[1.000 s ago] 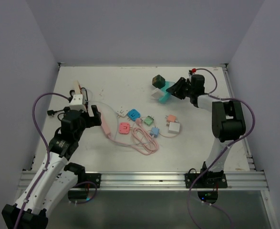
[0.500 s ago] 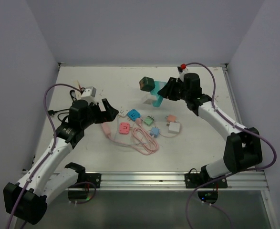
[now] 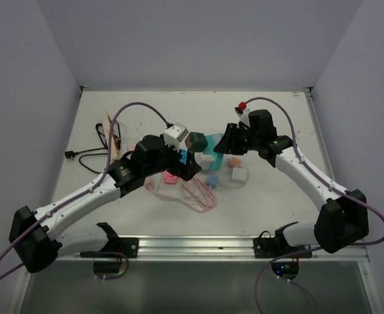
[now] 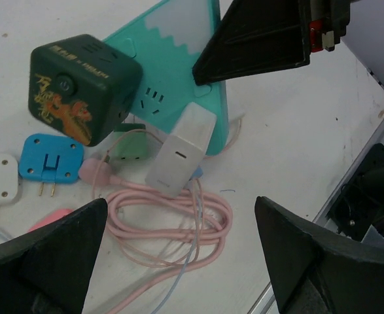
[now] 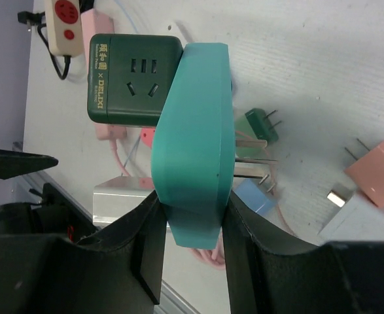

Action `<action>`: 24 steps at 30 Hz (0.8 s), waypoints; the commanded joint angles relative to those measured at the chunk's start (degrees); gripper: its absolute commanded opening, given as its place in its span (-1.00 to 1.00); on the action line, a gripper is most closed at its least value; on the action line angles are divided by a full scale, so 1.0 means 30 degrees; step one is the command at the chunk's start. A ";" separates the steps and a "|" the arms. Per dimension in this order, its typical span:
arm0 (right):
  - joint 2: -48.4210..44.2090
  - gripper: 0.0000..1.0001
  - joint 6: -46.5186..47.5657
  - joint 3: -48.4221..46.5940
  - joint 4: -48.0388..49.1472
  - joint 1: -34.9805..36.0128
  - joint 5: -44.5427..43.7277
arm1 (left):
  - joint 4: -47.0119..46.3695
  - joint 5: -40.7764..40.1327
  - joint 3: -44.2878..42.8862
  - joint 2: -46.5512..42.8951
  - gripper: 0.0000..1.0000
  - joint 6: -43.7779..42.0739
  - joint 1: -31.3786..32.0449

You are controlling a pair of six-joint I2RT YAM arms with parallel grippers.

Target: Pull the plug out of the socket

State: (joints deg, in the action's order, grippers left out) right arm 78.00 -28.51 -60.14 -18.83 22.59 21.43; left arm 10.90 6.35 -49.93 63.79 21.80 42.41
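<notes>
Right fingers (image 5: 146, 255) are clamped on the near end of the teal socket (image 5: 195, 131), holding it tilted above the counter (image 3: 146, 111) at mid-scene. A white plug (image 4: 178, 150) sits in the socket's face, with a dark green cube (image 4: 84, 85) plugged in just beside it, toward the far end. Left fingers (image 4: 54, 255) are spread wide and hold nothing. The left arm is the free one, and the white plug lies straight ahead between its fingers. The plug's long axis points away from the socket face toward the left arm, so the pull likely goes that way. A pink cord (image 4: 159, 222) lies below on the counter.
</notes>
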 commanded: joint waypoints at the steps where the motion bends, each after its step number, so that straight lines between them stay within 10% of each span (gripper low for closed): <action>1: -0.1506 -1.00 0.0304 -0.0637 -0.0137 0.0146 0.1997 | -0.0820 -0.0710 -0.1431 0.1027 0.95 -0.2779 0.1472; 17: -0.1859 -1.00 0.2295 -0.2658 -0.3654 0.0234 0.3287 | 0.0880 -0.0331 -0.5005 0.6304 0.38 -0.5832 0.4084; 24: -0.1654 -1.00 0.3643 -0.2630 -0.4270 0.0263 0.1560 | 0.1261 0.0140 -0.4919 0.6541 -0.65 -0.5948 0.4173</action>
State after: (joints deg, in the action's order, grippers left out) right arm 75.55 -19.55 -64.62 -33.21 23.20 26.41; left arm 14.06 5.85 -62.59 83.83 5.21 54.54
